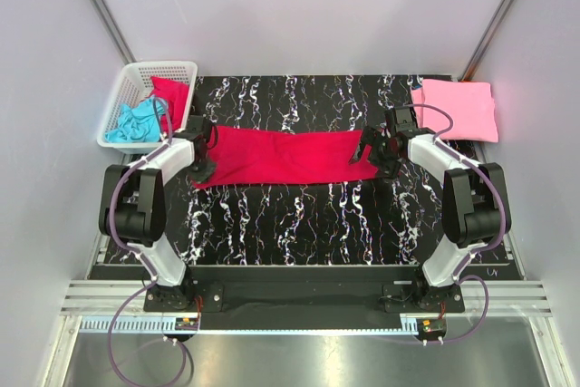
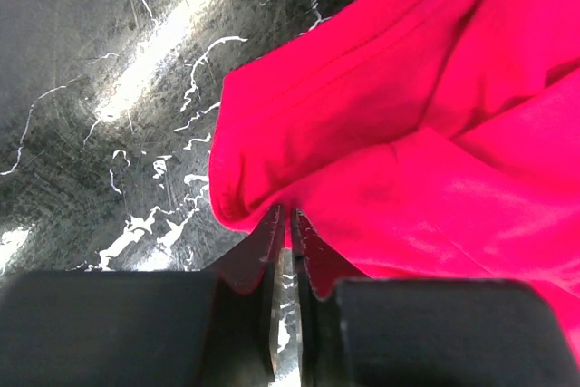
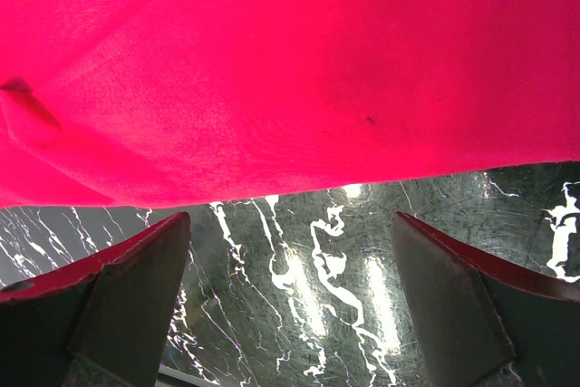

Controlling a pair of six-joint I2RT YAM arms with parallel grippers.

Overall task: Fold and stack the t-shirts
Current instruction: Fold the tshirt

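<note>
The black marbled table (image 1: 299,224) carries the crimson t-shirt (image 1: 285,156), which lies flat as a long band across its middle, one end at each arm. The step in hand looks like taking both ends so the band can be folded in half. The left gripper (image 2: 287,221) sits at the shirt's left end with its jaws drawn almost together on the edge of the cloth, where the fabric bunches up into a small fold right at the tips. It appears to be a thin pinch of the rim only. The right gripper (image 3: 290,224) stands wide open and holds nothing. The shirt's near edge lies just ahead of its fingers, with bare table between them.

To do this well, the right arm would need to reach further in over the edge before closing, so that it takes every layer rather than only the top one. Both ends should then rise together, so the cloth stays level and does not drag or twist. The left pinch is shallow and could slip under tension.

A white lattice basket (image 1: 136,74) at the far left corner holds a turquoise t-shirt (image 1: 136,122) and a red t-shirt (image 1: 172,94). A folded pink t-shirt (image 1: 456,108) rests at the far right corner, probably the start of the stack. The basket stands close behind the left arm, so a backward swing there could knock it. The pink shirt lies near the right arm.
</note>
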